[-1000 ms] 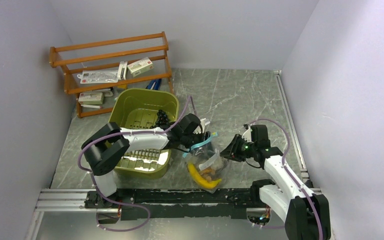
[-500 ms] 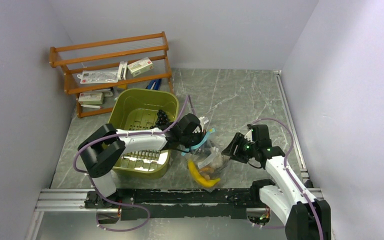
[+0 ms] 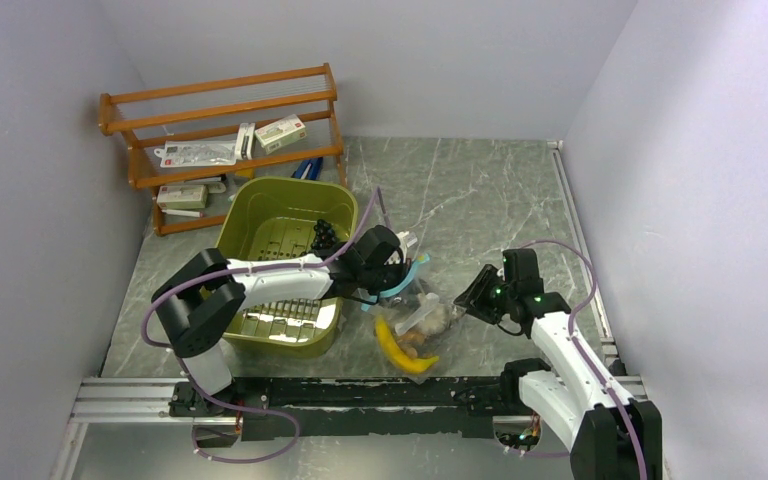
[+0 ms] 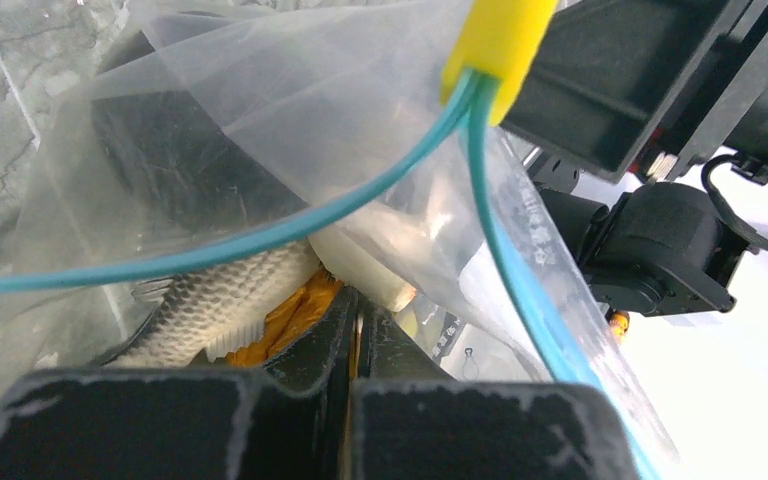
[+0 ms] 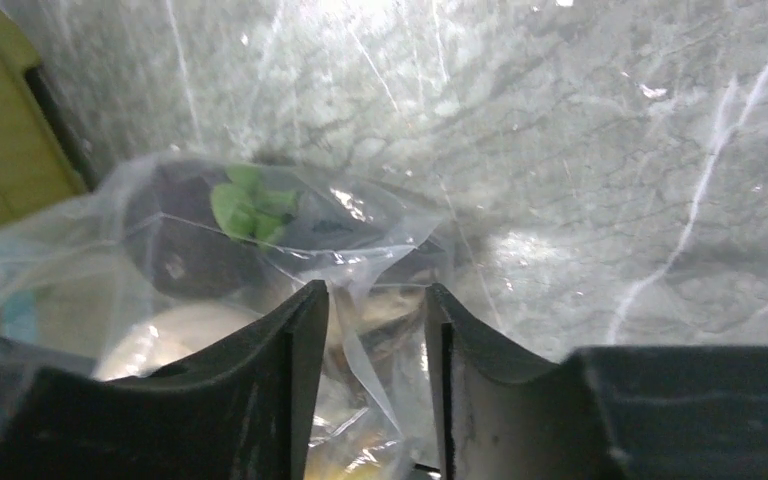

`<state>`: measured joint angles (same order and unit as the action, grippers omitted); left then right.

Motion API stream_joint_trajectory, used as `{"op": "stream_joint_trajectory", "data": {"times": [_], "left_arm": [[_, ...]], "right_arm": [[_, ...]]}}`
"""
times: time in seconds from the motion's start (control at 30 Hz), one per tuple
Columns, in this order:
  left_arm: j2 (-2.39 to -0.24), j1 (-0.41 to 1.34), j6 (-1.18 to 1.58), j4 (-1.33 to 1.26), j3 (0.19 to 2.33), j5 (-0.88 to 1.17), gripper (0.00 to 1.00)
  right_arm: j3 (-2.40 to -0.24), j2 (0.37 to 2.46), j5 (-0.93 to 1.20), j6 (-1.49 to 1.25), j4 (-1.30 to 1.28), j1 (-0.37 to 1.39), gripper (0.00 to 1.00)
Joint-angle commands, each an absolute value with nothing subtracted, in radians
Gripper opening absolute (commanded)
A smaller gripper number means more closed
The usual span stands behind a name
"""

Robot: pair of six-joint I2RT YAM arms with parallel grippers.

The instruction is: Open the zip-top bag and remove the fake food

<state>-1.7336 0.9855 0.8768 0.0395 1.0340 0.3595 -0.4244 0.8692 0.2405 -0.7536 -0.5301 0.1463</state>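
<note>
The clear zip-top bag (image 3: 422,322) lies in front of the arms with its teal strip (image 3: 412,280) lifted at the left. My left gripper (image 3: 392,268) is shut on the bag's film just below the strip (image 4: 260,235) and its yellow slider (image 4: 498,40). Inside the bag are fake food pieces: a yellow banana (image 3: 398,350), a grey fish (image 4: 210,310), a white mushroom (image 4: 365,265) and orange bits (image 4: 290,310). My right gripper (image 3: 472,294) stands open at the bag's right side. A loose fold of the bag (image 5: 290,230) lies between its fingers (image 5: 300,330), unclamped.
An olive-green bin (image 3: 250,200) sits to the left of the bag, with a dark grape cluster (image 3: 323,236) in it. A wooden rack (image 3: 220,130) with small boxes and packets stands at the back left. Walls close in both sides.
My left gripper has shut on the bag's mouth. The right gripper has opened and shifted slightly to the right, still at the bag's edge.
</note>
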Motion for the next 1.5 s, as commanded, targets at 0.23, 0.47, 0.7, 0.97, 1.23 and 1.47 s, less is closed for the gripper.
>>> {"op": "stream_joint_trajectory", "data": {"times": [0.23,0.47,0.7,0.97,1.23,1.47], "left_arm": [[-1.667,0.993,0.841,0.086,1.061,0.321,0.07],[-1.647,0.991,0.811,0.159,1.081,0.265,0.07],[-1.608,0.991,0.774,0.262,1.096,0.154,0.07],[-1.596,0.992,0.787,0.249,1.067,0.153,0.07],[-1.649,0.991,0.803,0.207,1.057,0.199,0.07],[-1.691,0.991,0.832,0.155,1.042,0.234,0.07]], "right_arm": [[-0.434,0.931,0.217,-0.827,-0.395,0.152,0.08],[-0.465,0.908,0.107,-0.8,-0.449,0.15,0.0],[-0.551,0.894,0.024,-0.723,-0.495,0.117,0.0],[-0.649,0.961,-0.009,-0.643,-0.55,0.104,0.0],[-0.718,0.882,0.122,-0.542,-0.649,0.104,0.46],[-0.585,0.805,0.569,-0.593,-0.488,0.113,0.15]]}}
